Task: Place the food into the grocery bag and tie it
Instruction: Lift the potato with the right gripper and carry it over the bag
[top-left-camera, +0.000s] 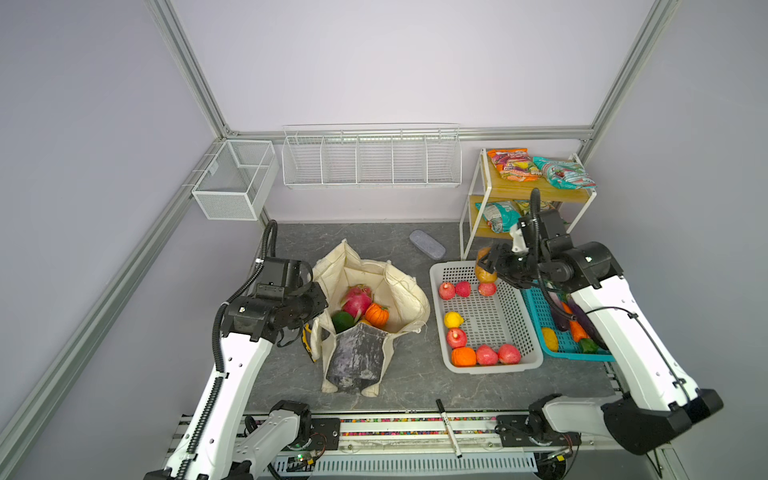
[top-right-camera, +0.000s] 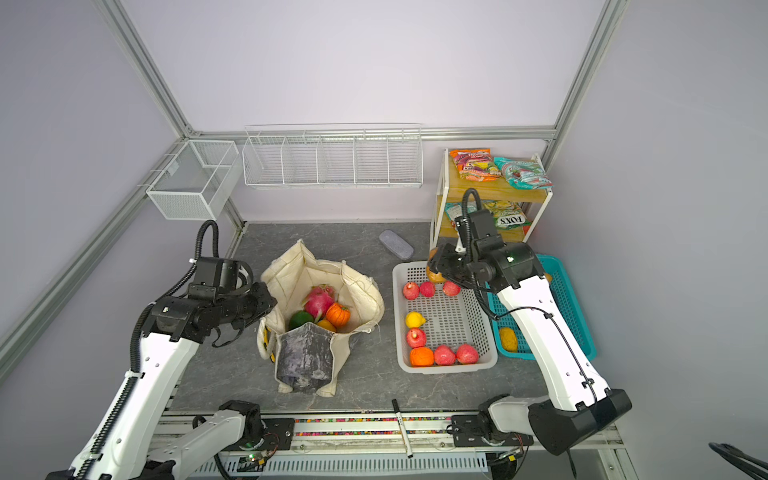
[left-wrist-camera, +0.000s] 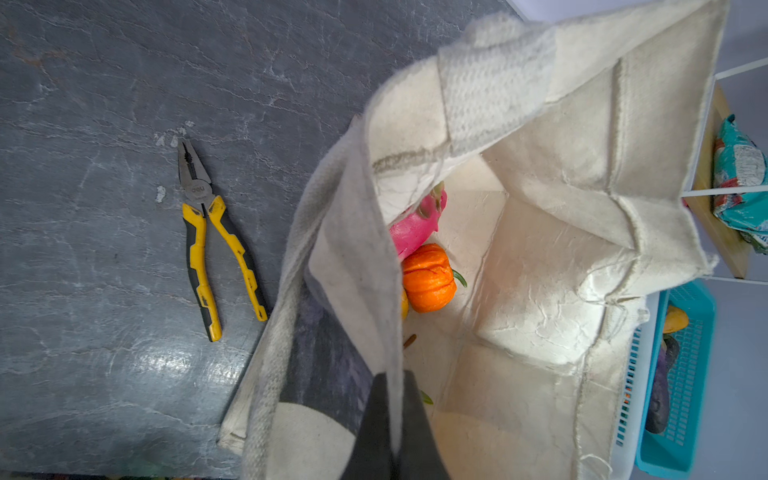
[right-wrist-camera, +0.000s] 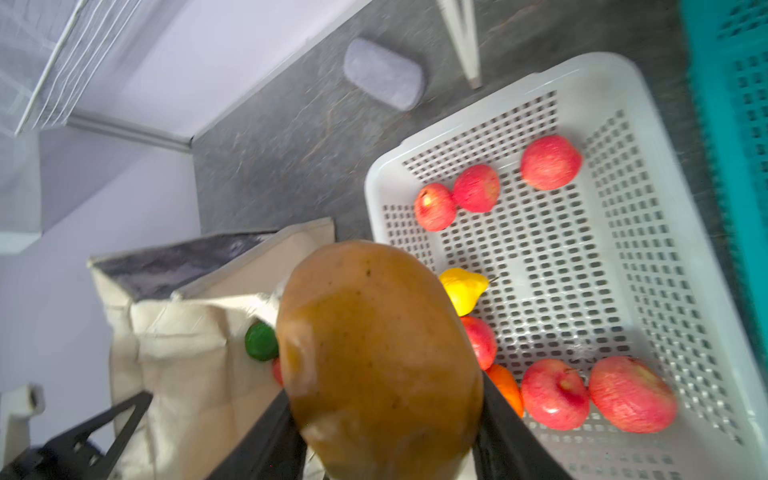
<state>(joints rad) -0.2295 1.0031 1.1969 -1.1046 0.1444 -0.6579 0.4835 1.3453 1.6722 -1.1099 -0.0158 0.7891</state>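
Inside the cream tote (top-left-camera: 405, 291) we already have the dragon fruit (top-left-camera: 356, 300) and pumpkin (top-left-camera: 377, 314), our left gripper (left-wrist-camera: 392, 399) pinching its rim open, while our right gripper (top-left-camera: 494, 264) clasps a brown potato-like piece (right-wrist-camera: 378, 353) above the white basket's (top-left-camera: 435, 307) far corner, where apples (top-left-camera: 487, 354), an orange (top-left-camera: 463, 356) and a lemon (top-left-camera: 453, 320) wait; handles (left-wrist-camera: 494, 91) untied.

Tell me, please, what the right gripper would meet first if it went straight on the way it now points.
Probably the bag. The right gripper, shut on a brown fruit, points across the basket's far corner toward it. Its height is unclear, so the basket's rim might come first.
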